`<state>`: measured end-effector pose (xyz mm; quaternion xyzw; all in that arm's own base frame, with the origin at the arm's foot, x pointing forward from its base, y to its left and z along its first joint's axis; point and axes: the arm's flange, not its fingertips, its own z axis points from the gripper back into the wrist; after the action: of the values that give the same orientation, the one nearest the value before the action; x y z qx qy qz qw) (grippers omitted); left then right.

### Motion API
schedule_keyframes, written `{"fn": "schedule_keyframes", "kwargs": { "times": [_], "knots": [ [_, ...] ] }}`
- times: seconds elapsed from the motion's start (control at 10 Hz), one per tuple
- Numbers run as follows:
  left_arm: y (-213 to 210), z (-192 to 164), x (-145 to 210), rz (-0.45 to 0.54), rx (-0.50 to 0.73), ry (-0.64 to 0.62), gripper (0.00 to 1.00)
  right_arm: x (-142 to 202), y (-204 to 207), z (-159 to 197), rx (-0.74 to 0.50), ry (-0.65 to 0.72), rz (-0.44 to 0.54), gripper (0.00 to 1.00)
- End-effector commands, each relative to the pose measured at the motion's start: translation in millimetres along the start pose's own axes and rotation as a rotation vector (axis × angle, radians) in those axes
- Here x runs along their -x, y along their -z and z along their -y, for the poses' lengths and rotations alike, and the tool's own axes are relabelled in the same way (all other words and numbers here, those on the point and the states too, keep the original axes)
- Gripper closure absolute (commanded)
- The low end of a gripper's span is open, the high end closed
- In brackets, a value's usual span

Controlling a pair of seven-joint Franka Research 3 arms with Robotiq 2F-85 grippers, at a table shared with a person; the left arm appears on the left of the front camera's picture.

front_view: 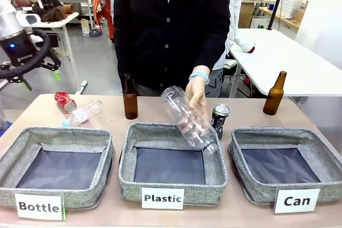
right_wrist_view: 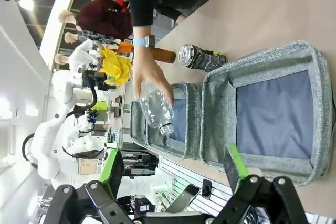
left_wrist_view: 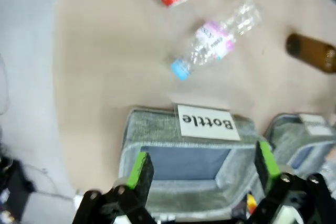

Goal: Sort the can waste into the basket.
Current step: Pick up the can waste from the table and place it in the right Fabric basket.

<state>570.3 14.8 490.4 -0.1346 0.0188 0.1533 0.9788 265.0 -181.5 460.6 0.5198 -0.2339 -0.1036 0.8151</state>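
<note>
Downward, spread left fingers (left_wrist_view: pixel 140 169) frame the Bottle basket (left_wrist_view: pixel 157 129).

Rough grey cloth on the basket (front_view: pixel 254 189) — matt, dark smooth lining; the red can (front_view: pixel 64 101) is crumpled glossy metal, the black can (front_view: pixel 220 118) silver-topped.

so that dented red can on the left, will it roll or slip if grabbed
The red can lies on its side, so a push may roll it, though the dents would probably stop it soon. It looks crushed, so probably empty and light, and its thin wall may buckle further under a squeeze.
</note>
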Motion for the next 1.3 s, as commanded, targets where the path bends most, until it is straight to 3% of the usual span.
{"fn": "schedule_keyframes", "kwargs": {
  "times": [0.0, 0.5, 0.7, 0.8, 0.9, 1.1, 1.2],
  "knots": [
    [-1, 10, -38, -0.03, -0.04, -0.014, 0.0, -3, -1, 0, -0.023, -0.027, 0.014, 0.0],
    [41, 3, -104, -0.094, -0.049, -0.124, 0.0, -3, -1, 0, -0.023, -0.027, 0.014, 0.0],
    [60, 2, -114, -0.103, -0.055, -0.201, 0.0, -3, -1, 0, -0.023, -0.027, 0.014, 0.0],
    [70, 0, -120, -0.05, -0.079, -0.411, 0.0, -3, -1, 0, -0.023, -0.027, 0.014, 0.0],
    [77, 0, -120, -0.025, -0.113, -0.518, 0.0, -3, -1, 0, -0.023, -0.027, 0.014, 0.0],
    [83, 6, -125, 0.063, -0.137, -0.485, 0.0, -3, -1, 0, -0.023, -0.027, 0.014, 0.0],
    [81, 12, -124, 0.106, -0.09, -0.42, 0.0, -3, -1, 0, -0.023, -0.027, 0.014, 0.0]
  ]
}}
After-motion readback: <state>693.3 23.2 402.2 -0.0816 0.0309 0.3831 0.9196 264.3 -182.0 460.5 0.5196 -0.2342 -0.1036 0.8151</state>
